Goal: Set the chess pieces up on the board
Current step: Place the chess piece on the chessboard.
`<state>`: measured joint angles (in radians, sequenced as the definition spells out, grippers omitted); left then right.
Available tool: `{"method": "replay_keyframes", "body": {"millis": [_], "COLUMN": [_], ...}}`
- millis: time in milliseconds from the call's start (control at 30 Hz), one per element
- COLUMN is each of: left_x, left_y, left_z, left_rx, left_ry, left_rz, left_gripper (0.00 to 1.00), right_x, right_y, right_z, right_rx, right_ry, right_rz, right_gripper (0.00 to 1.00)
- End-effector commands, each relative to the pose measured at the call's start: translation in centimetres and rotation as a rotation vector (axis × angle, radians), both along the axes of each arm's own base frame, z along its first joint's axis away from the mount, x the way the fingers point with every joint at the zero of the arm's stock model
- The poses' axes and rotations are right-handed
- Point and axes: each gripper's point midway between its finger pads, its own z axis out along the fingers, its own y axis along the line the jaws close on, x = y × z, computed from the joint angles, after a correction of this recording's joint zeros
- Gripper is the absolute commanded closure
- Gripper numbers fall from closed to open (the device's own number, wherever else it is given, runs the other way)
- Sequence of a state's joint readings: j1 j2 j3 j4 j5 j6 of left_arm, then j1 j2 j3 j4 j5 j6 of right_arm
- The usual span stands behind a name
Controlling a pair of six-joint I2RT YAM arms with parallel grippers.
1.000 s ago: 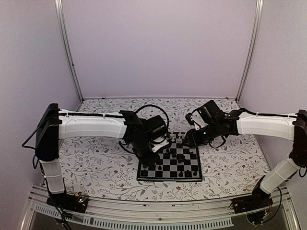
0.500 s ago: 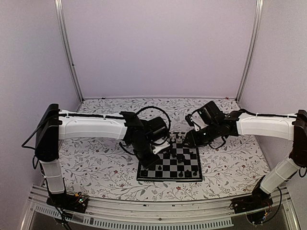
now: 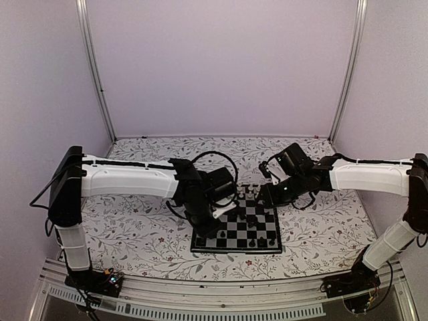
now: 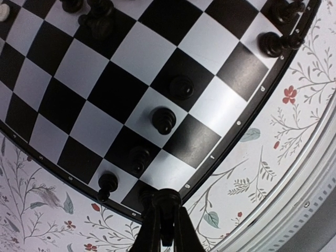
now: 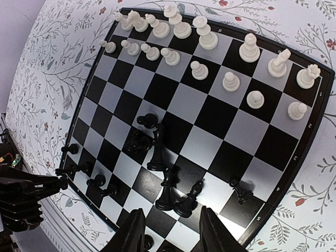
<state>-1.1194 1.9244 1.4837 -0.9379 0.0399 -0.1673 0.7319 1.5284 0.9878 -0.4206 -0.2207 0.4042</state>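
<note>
The top view looks down from high at the near side over the whole table [image 3: 134, 234]. The left wrist view sits close above the near edge of the board [image 4: 121, 94] — the right wrist view, higher, spans nearly all of it; all three share that board.

walls [image 3: 221, 67]: plain lilac | corner posts [image 3: 93, 73]: metal | table cover [image 3: 134, 227]: floral

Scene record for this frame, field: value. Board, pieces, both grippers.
board: flat on floral cover, between the arms
white pieces: two rows of eight along the far edge
black pieces: some near the near edge, several loose mid-board
left gripper: shut, tip over the board rim on the black side
right gripper: open, above the loose black pieces, nothing clamped
</note>
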Motion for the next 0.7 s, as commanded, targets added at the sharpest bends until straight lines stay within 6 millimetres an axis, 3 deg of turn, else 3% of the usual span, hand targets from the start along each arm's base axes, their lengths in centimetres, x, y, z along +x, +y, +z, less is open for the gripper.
{"method": "replay_keyframes", "body": {"millis": [0, 667], "left_x": [-0.6, -0.7], "left_y": [0.7, -0.2], "left_z": [0.4, -2.7], "left_rx": [0.030, 0.073], "left_ry": [-0.017, 0.030], "left_rz": [0.026, -0.032], "left_gripper": [1.00, 1.00], "right_x": [0.2, -0.1], "right_y": [0.0, -0.2], "right_z": [0.4, 0.1], "right_rx": [0.017, 0.021], "right_ry": [-0.013, -0.003], "right_rz": [-0.007, -0.018], "right_gripper": [0.62, 0.62]}}
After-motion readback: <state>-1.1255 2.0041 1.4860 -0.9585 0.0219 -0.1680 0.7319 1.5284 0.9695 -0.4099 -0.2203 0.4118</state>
